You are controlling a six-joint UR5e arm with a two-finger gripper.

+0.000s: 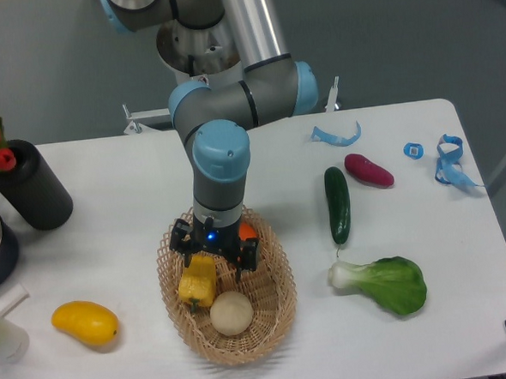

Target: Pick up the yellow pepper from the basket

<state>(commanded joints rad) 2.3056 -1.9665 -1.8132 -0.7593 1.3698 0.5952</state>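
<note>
**A:** Yellow pepper (197, 280), the blocky lobed bright-yellow one, is sitting in the left half of the oval tan wicker basket (277, 301) with the open-weave rim. A pale round cream-coloured vegetable (230, 313) is touching it on the lower right, and a round orange fruit (247, 233) peeks out behind the arm at the back of the basket.

**B:** Where's the gripper at? Has it got anything?

**A:** The black two-finger gripper (215, 252) is down inside the basket, right over the top edge of the pepper. Fingers look spread, one to each side, nothing pinched between them as far as I can see. Whether a tip touches the pepper, can't tell from this angle. There's a small blue light glowing on the wrist.

**B:** Any labels or writing anywhere?

**A:** Nope, nothing readable. No brand text that I can make out on the grey arm with light-blue joint caps (221, 153) either.

**B:** What else is on the table?

**A:** On the white table (105, 164): a smooth oval yellow-orange mango-like fruit (85, 323) off to the left of the basket, a dark green cucumber (337, 205), a purple sweet-potato-shaped thing (369, 170), a green bok choy (381, 284), some blue plastic clips (447, 160) far right, and a black cylindrical vase with red tulips (28, 186) on the left edge.
</note>
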